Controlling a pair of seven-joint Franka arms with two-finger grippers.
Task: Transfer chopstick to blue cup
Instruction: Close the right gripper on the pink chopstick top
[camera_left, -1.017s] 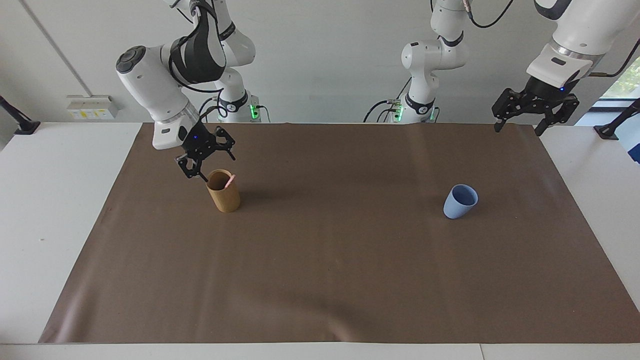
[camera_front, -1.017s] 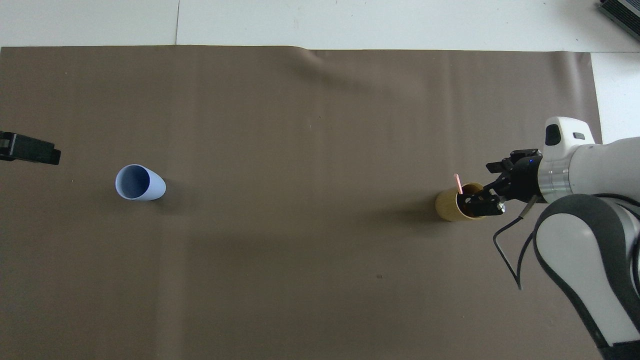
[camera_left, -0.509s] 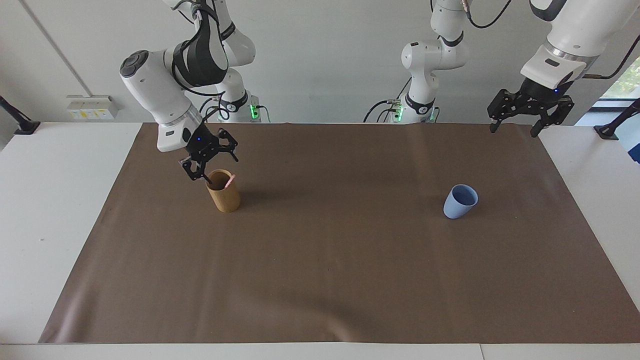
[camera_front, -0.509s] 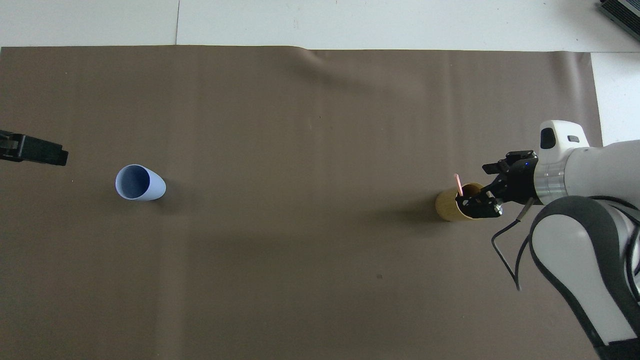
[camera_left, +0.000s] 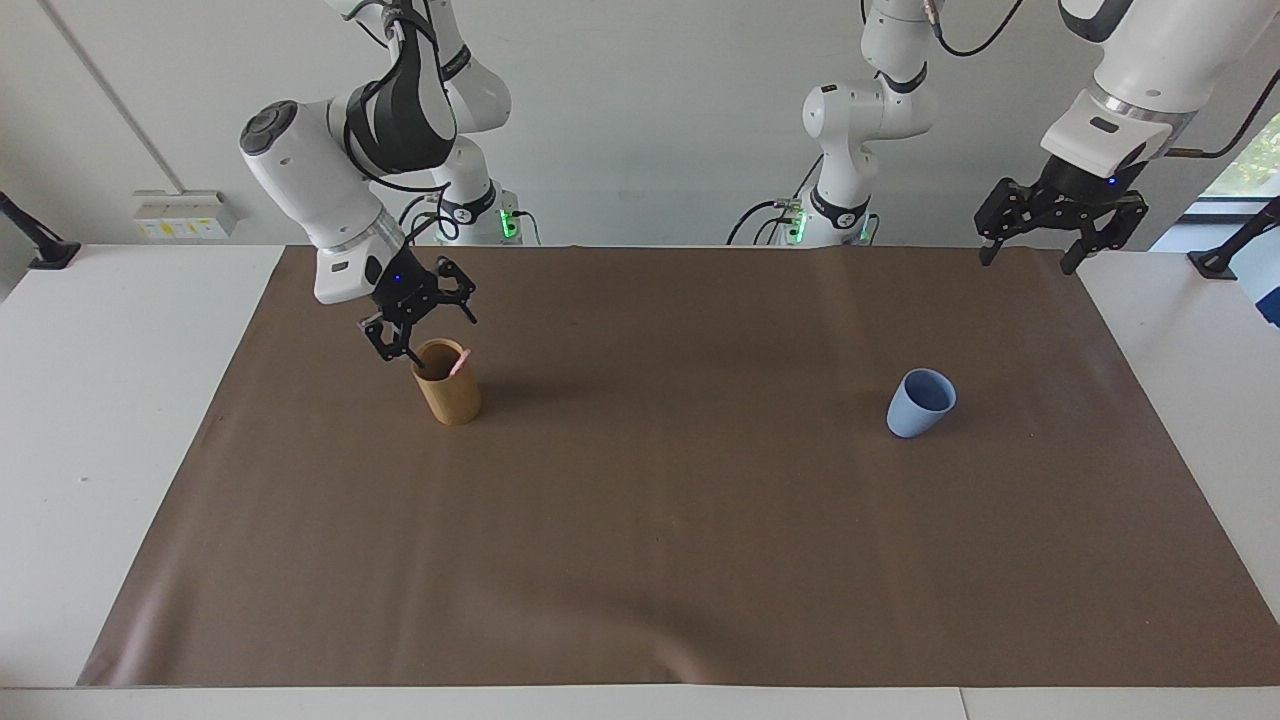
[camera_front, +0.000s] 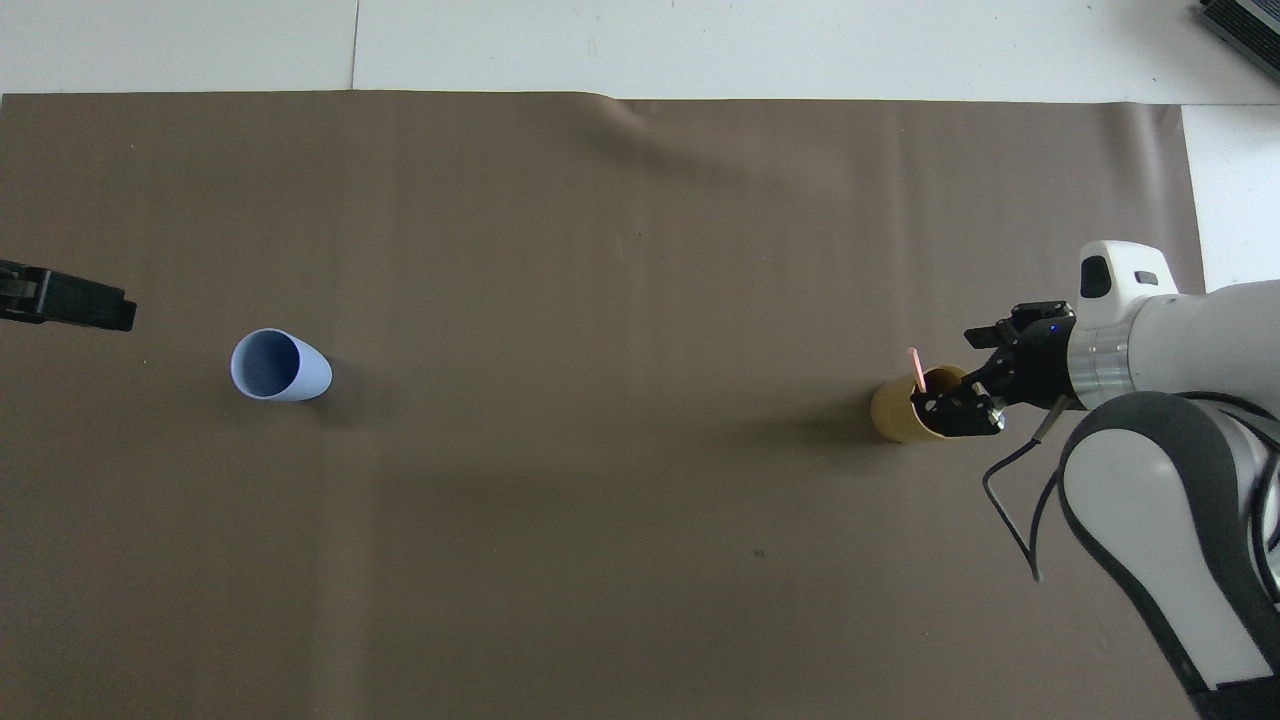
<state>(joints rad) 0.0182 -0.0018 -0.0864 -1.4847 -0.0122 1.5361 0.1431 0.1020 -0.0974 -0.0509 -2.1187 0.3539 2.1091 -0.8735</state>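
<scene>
Brown mat lies bare between holder and blue cup

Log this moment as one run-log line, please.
right gripper: open, over tan holder rim | chopstick: in holder, not gripped | blue cup: upright | left gripper: open, waiting aloft

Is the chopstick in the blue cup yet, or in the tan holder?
In the tan holder: the chopstick leans on its rim, pink tip showing. The blue cup looks empty.

right hand dipped toward tan holder mouth | left hand still aloft
</scene>
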